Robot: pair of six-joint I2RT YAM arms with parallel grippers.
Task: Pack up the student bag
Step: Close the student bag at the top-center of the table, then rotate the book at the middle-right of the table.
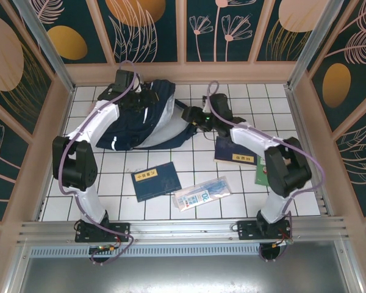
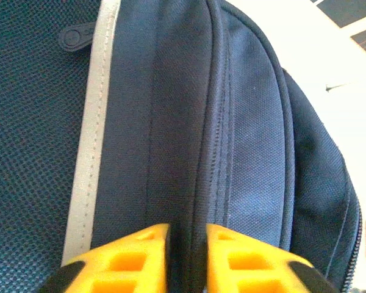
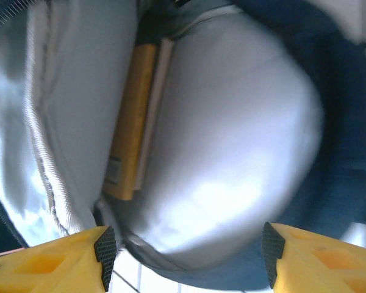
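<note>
the student bag (image 1: 137,135) lies far left of centre on the bench (image 1: 183,162), long axis roughly left to right, open mouth facing right; one yellow book (image 3: 131,122) is inside (barely begun, i judge), a blue book (image 1: 155,181) and packet (image 1: 201,194) among those left outside. right gripper (image 3: 186,250) jaws gape empty at the mouth; left gripper (image 2: 186,244) jaws narrowly straddle a seam (image 2: 201,152), and whether they grip it i cannot tell.

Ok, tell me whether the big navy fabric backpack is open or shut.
Open. The dark navy fabric backpack gapes wide, its pale grey lining exposed, with a yellow-spined book already inside.
</note>
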